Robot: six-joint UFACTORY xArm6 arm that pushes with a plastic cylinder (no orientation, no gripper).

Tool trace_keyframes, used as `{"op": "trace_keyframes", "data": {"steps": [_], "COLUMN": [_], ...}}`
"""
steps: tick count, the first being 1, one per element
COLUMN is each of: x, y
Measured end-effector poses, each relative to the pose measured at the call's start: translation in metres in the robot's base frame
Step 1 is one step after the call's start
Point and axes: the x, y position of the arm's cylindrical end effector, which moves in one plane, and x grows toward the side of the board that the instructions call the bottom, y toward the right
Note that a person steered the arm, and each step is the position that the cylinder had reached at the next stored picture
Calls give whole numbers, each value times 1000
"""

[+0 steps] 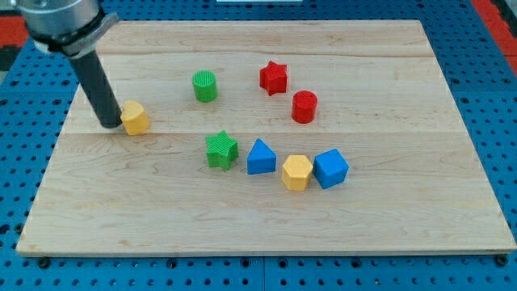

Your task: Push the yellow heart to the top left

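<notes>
From where I stand, the arm ends in a plain dark rod, so there are no fingers to be apart or together; my tip [111,125] rests on the wooden board [388,218] near its left edge. The yellow heart [135,118] sits just to the right of the tip, touching it or very nearly so; I cannot tell which.

Further right of the tip and a little toward the view's top stands the green cylinder [205,86]. Beyond that, well apart from the tip, the red star [274,78] and the red cylinder [304,107] lie close to each other.

To the right of the tip and toward the view's bottom sits the green star [220,150], with the blue triangular block [260,158] just beside it. Further right come the yellow hexagonal block [296,172] and the blue block [330,168], those two touching or nearly touching. The board lies on a blue pegboard surface [485,97].
</notes>
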Motion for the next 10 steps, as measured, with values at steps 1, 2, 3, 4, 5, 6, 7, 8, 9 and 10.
{"op": "trace_keyframes", "data": {"steps": [1,2,3,4,5,6,7,8,9,10], "x": [17,-19,-82,-125,-118,-85,-88,-123,-156,-158], "y": [34,41,-6,-17,-17,-32,-72,-58,-33,-41]}}
